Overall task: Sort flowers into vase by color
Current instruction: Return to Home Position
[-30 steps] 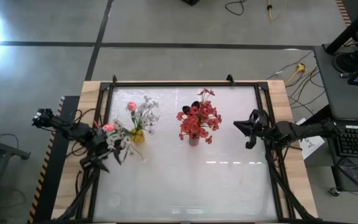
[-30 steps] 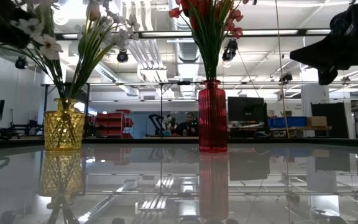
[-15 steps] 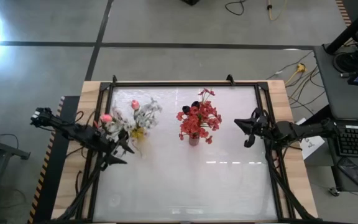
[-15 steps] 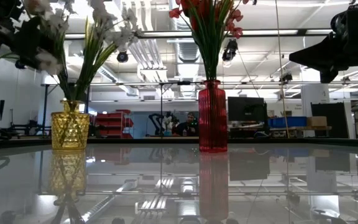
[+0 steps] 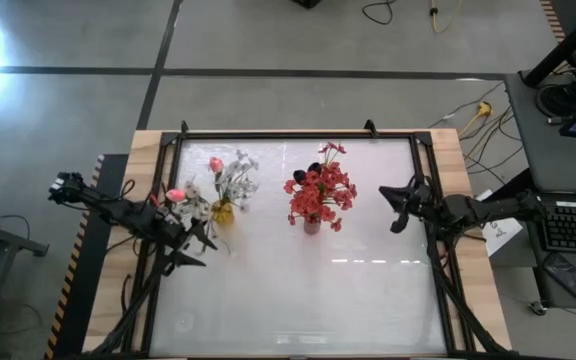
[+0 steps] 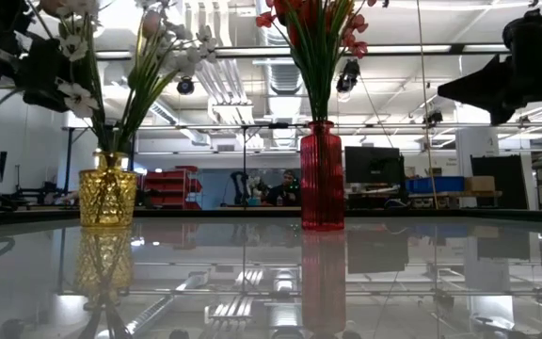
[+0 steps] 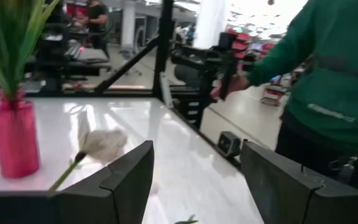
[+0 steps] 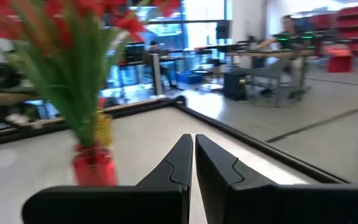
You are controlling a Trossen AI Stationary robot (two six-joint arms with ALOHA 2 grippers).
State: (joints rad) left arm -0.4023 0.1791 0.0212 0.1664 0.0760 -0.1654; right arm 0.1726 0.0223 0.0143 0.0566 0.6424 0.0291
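A yellow vase [image 5: 223, 212] [image 6: 107, 198] stands left of the table's middle and holds white sprays [image 5: 236, 172] and a pink bud [image 5: 215, 164]. A second pink bud [image 5: 175, 195] and white blooms [image 5: 194, 206] lean out toward my left gripper [image 5: 196, 252] [image 7: 196, 149]. That gripper is open just left and near of the yellow vase. In its wrist view a white bloom [image 7: 102, 142] on a green stem lies beside one finger, outside the gap. A red vase [image 5: 312, 226] [image 6: 322, 175] holds red sprays [image 5: 320, 192]. My right gripper [image 5: 398, 210] [image 8: 194, 140] is shut and empty, to the right of the red vase.
The white tabletop [image 5: 318, 300] has a dark frame [image 5: 298, 134] around it. In the left wrist view a person in a green sleeve [image 7: 328, 74] stands beyond the table edge. A desk with a keyboard [image 5: 573, 222] is to the right of the table.
My left gripper has moved right, toward the yellow vase. The pink bud and white blooms beside it have swung toward the far edge and closer to the bunch in the vase. In the low view the yellow vase has shifted slightly right.
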